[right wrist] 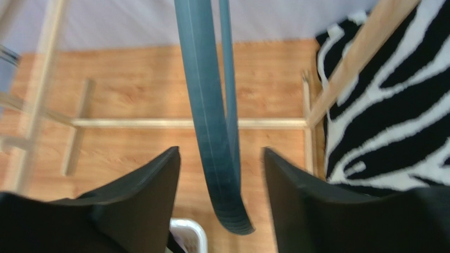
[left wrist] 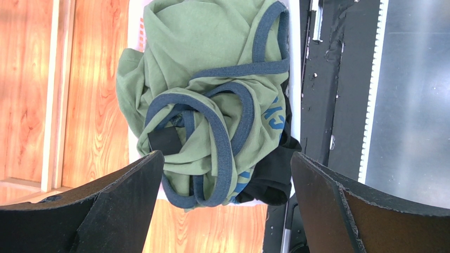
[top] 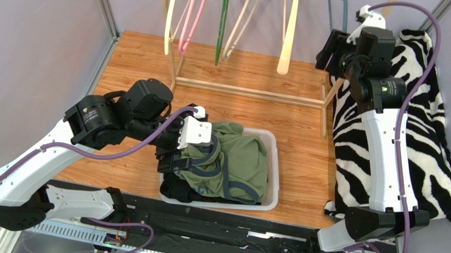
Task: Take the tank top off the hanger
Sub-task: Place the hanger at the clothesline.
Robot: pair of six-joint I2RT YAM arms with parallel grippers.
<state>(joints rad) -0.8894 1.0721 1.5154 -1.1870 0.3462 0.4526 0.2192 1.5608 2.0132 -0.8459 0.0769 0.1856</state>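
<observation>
Starting with the top external view: left gripper (top: 183, 154) sits low at the edge of a white basket (top: 275, 177) on the wooden worktop (top: 142, 63). The green tank top (top: 240, 160) lies heaped in the basket just beyond its fingers. Right gripper (top: 332, 51) is raised at the wooden rack (top: 248, 91), with a blue hanger (top: 344, 8) just ahead of it and a zebra cloth (top: 440, 150) behind it. Left wrist view: left gripper (left wrist: 226, 158) is spread wide and holds nothing. The tank top (left wrist: 211, 37), navy-trimmed, is bunched directly below and ahead of the gap, over a black garment (left wrist: 272, 176). Right wrist view: right gripper (right wrist: 221, 152) is likewise parted and empty. The hanger (right wrist: 203, 95) hangs bare in the gap between the fingers, touching neither as far as the blur allows. Status, as judged: the garment is off the hanger and deposited, so the removal itself looks done. What is left appears to be more than drawing both arms clear.
</observation>
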